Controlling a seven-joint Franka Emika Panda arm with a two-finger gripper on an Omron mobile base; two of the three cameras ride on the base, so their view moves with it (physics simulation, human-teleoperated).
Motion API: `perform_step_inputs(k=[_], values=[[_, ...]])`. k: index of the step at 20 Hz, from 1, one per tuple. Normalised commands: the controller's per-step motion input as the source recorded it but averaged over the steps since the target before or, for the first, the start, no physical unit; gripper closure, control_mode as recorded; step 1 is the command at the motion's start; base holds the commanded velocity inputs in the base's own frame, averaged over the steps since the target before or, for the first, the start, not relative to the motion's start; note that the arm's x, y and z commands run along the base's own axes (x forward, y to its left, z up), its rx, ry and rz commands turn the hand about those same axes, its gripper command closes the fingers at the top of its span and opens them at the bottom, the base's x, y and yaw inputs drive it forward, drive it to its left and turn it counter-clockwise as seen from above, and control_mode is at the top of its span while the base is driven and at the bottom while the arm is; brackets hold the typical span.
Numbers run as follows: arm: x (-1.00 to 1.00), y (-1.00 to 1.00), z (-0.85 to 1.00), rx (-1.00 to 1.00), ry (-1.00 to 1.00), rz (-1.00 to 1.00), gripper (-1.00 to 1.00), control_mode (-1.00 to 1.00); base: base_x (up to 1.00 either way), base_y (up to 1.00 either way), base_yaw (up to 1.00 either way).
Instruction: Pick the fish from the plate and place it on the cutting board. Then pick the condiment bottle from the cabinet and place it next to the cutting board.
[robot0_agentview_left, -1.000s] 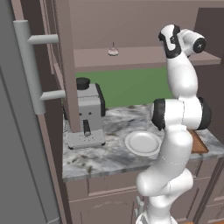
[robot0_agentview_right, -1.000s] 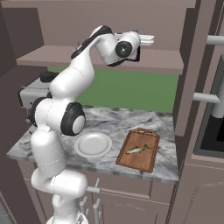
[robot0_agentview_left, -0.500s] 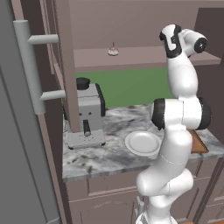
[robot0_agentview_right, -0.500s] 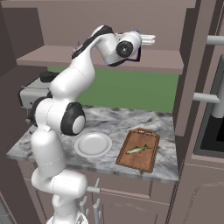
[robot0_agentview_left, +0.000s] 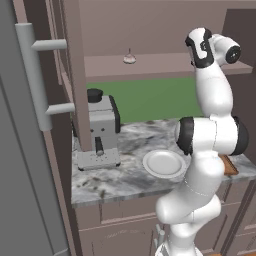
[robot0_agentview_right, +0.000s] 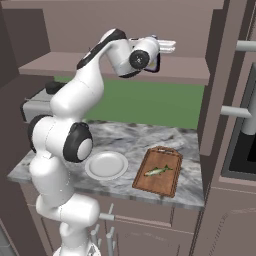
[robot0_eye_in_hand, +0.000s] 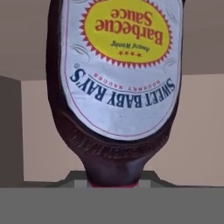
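Item: condiment bottle (robot0_eye_in_hand: 118, 87) on the cabinet (robot0_agentview_right: 125, 67) shelf, rigid, smooth-sided, likely slippery, so I favour its narrow neck. I read my jaws as clamped on it; fish (robot0_agentview_right: 159, 171) already lies on cutting board (robot0_agentview_right: 159, 172).

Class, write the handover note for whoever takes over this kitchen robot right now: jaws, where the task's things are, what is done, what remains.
Gripper: up at the cabinet shelf, jaws shut on the condiment bottle, which appears upside down in the hand view.
Fish: lying on the cutting board, right of the bare plate on the counter.
Done: fish moved to the board; bottle gripped.
Left: bring the bottle out and set it on the counter beside the board.
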Motion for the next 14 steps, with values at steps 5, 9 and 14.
perform_step_inputs(k=[5,9,14], values=[[-0.19,0.12,0.0,0.0,0.0,0.0,1.0,-1.0,0.0,0.0,0.0],[-0.18,0.09,0.08,0.0,0.03,0.0,1.0,-1.0,0.0,0.0,0.0],[-0.23,0.07,0.21,0.0,0.11,0.0,1.0,-1.0,0.0,0.0,0.0]])
